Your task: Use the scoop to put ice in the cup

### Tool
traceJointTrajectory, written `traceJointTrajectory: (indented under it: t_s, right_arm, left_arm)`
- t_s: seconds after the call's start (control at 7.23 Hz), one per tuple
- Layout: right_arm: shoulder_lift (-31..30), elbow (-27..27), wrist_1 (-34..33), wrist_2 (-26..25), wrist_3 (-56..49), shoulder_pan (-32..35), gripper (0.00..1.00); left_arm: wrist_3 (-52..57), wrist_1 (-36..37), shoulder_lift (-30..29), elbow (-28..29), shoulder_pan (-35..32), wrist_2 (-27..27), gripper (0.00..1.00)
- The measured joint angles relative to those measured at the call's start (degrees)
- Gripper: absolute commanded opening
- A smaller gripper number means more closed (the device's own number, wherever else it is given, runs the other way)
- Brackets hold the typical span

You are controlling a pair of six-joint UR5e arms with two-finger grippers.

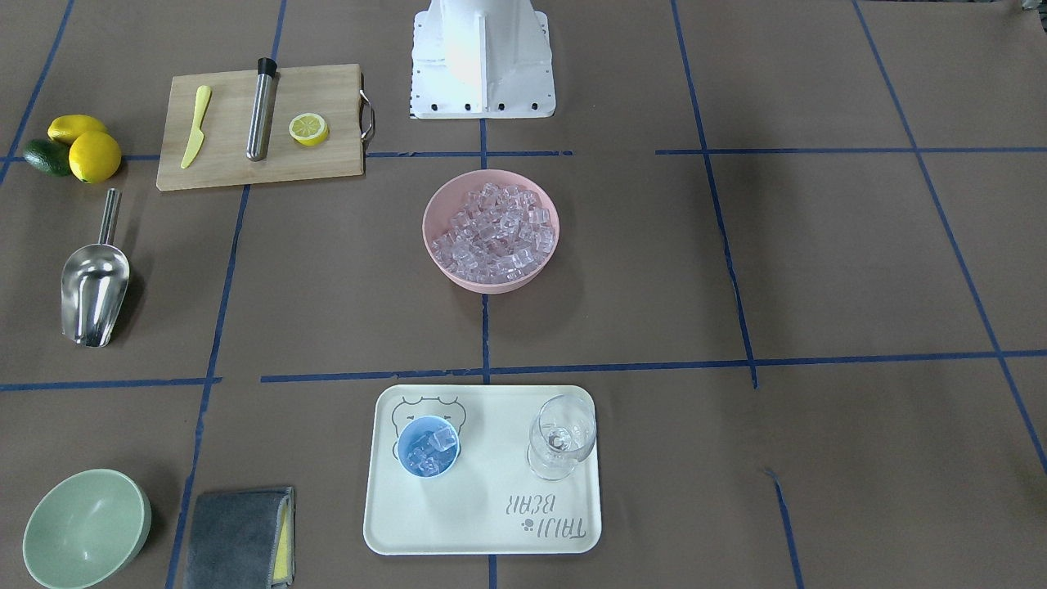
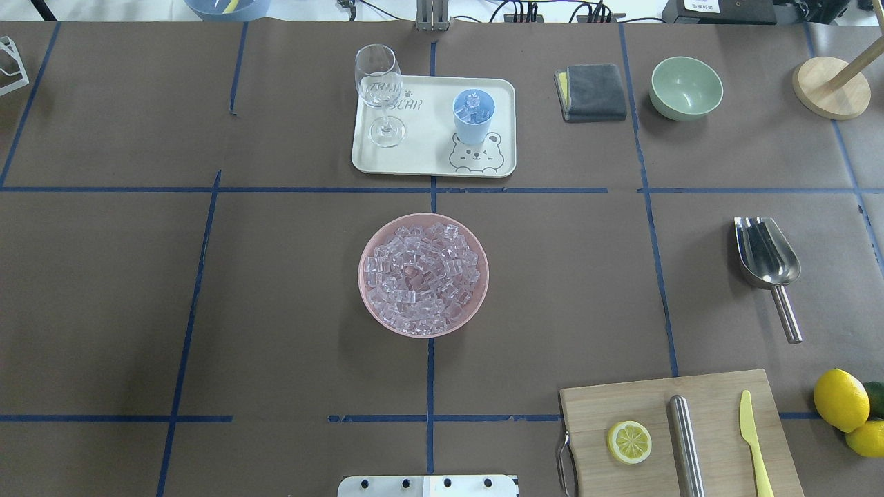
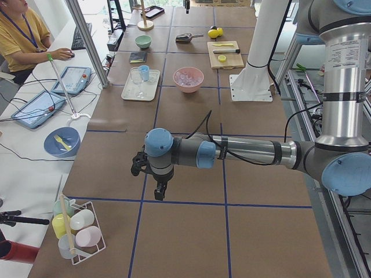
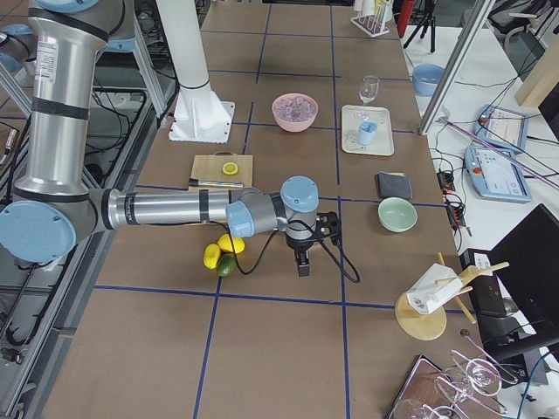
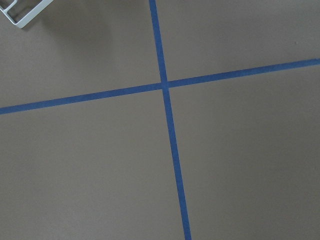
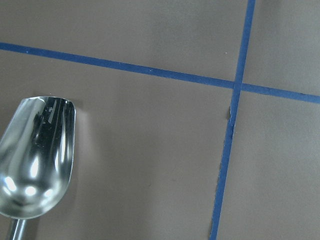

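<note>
The scoop lies at eight o'clock in my right wrist view, handle trailing toward seven. My right gripper is nearer; its opening I cannot tell.

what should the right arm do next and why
Probably bring the right gripper over the scoop handle to grasp it: it lies empty and unheld on the table, at the right wrist view's edge, and the cup holds only a few ice cubes.
</note>
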Motion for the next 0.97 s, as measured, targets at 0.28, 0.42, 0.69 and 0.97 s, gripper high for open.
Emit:
traceJointTrajectory:
  t_s: [0.28, 0.42, 0.69, 0.97]
  right_arm:
    - [-0.2, -0.3, -0.2, 0.2, 0.4, 0.0, 1.0]
    - [-0.4, -0.2, -0.3, 0.3, 0.6, 0.0, 1.0]
    - [-0.2, 0.1, -0.3, 0.3, 0.6, 0.1, 1.0]
    - [0.5, -0.4, -0.1, 0.0, 0.3, -0.2, 1.0]
  left_arm:
    - [0.1, 2.7, -0.7, -0.9, -0.1, -0.1, 1.0]
    - [0.1, 3.6, -0.4, -1.0, -0.1, -0.2, 1.0]
    - [0.1, 3.7, -0.3, -0.5, 0.0, -0.3, 1.0]
    - [0.2, 3.6, -0.4, -0.6, 0.0, -0.3, 1.0]
